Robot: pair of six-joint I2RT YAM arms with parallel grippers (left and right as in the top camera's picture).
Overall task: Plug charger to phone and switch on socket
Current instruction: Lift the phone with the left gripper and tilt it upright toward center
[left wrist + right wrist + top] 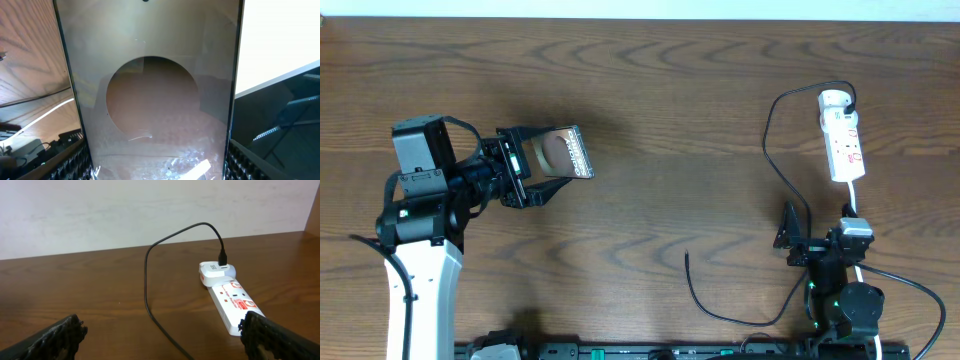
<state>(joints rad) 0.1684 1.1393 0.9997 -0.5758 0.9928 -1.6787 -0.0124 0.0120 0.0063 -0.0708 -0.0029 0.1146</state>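
left hand [540, 165]: clamped on the phone, one finger on each long edge; left of centre in the overhead view
left fingers [75, 160]: dark ribbed pads at the lower left and lower right corners of the left wrist view, phone between them
phone [150, 75]: fills the left wrist view, shiny bronze face with a round darker reflection in the middle; in the overhead view it sticks out right of the hand, tilted; held well clear of the table
right hand [162, 322]: fingers spread wide apart, nothing between them; lower right of the overhead view
charger [767, 135]: thin black cable, runs from the adapter, loops left, drops past the right hand, curls along the lower edge
plug tip [687, 256]: free on the table, lower centre, well apart from the phone
adapter [833, 100]: white, plugged into the top end of the socket
socket [845, 148]: white strip with red marks, upper right, flat on the table, just above the right hand
white cord [854, 200]: leaves the socket's lower end toward the right arm
table [670, 100]: dark wood grain
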